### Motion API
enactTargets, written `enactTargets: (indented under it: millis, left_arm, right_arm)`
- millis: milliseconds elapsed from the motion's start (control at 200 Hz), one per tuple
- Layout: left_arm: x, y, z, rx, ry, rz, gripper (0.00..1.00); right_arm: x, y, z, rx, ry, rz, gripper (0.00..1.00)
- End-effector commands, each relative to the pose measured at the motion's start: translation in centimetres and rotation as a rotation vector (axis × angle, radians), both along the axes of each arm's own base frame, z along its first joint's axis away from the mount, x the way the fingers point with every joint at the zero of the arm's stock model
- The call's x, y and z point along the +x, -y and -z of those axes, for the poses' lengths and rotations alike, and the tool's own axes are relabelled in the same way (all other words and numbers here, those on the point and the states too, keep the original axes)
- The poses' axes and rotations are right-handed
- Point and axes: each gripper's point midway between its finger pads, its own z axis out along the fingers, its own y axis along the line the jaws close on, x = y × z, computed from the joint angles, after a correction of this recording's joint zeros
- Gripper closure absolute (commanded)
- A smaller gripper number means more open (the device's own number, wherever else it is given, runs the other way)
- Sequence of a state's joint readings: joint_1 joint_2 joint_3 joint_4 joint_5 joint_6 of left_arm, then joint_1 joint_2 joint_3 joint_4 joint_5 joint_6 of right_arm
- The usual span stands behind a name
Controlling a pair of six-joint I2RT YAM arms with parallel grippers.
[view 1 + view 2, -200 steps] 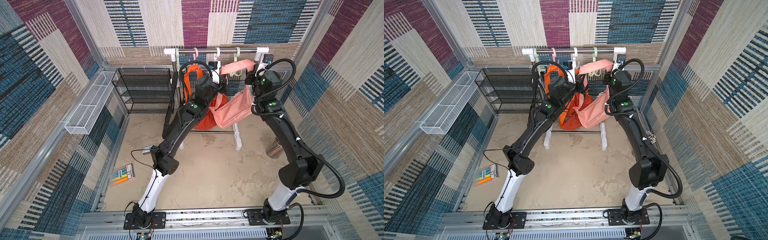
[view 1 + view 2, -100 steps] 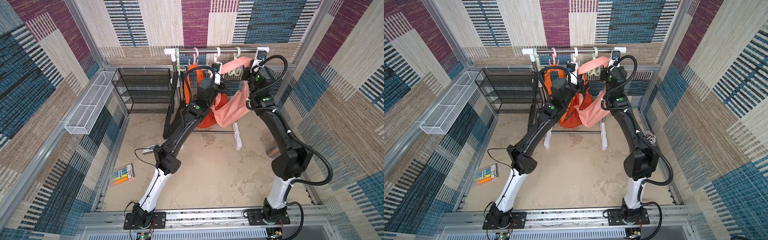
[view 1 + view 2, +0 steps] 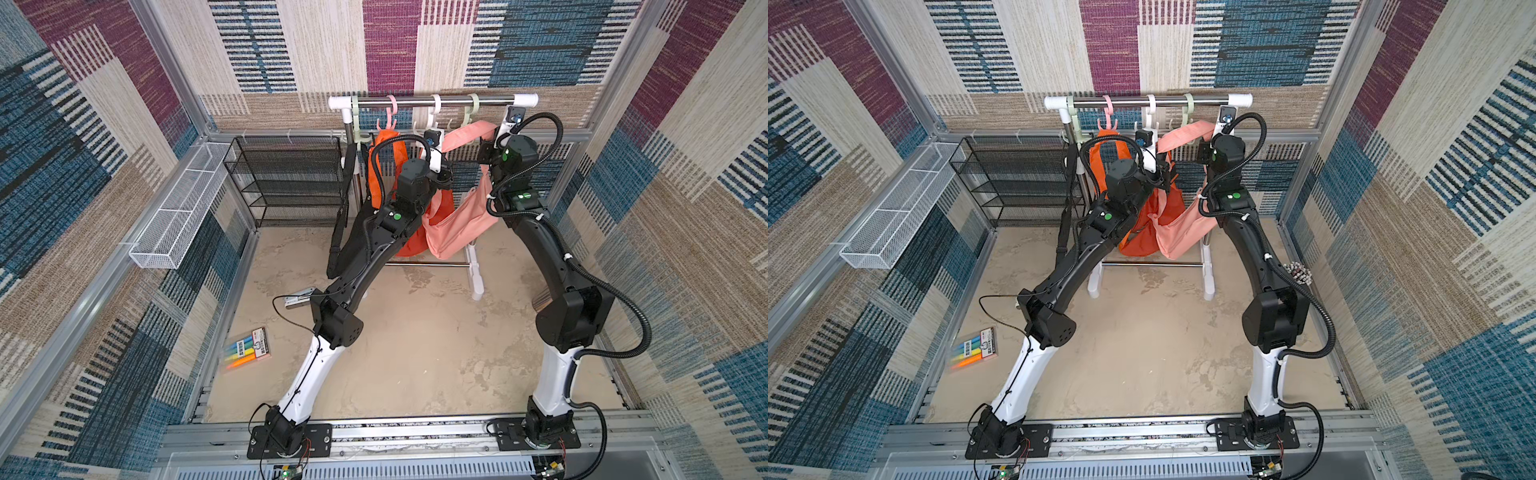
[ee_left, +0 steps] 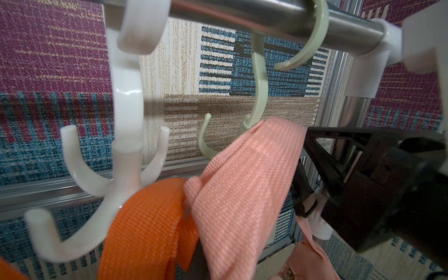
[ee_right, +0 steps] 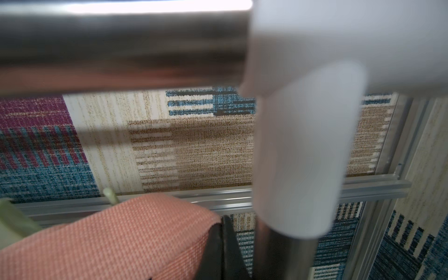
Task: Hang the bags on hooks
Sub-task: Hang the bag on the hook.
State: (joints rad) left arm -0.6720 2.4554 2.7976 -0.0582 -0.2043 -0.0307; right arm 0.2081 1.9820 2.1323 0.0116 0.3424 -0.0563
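In a top view the left pincer (image 3: 445, 173) and right pincer (image 3: 491, 139) are each clamped tight on the strap (image 3: 469, 133) of the pink bag (image 3: 457, 224), which sags below and between them. In the left wrist view the strap (image 4: 242, 181) rises from the left pincer to just under the green hook (image 4: 260, 92). In the right wrist view the strap (image 5: 121, 237) is pressed against the right pincer's black finger (image 5: 226, 242), with the hook's tip (image 5: 110, 195) just beyond.

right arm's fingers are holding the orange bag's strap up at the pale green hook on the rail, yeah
Not the orange one. The strap that the right fingers hold up at the pale green hook on the rail is the pink bag's strap. The left wrist view shows it there, with the orange strap beside it, clear of that hook.
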Motion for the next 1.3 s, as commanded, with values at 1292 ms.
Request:
enactTargets:
  millis: [1292]
  left_arm:
    - [-0.6,2.1,1.4,-0.198,-0.174,0.372,1.00]
  right_arm:
    - [-0.9,-7.2,2.5,0.069,-0.179,-0.466,1.00]
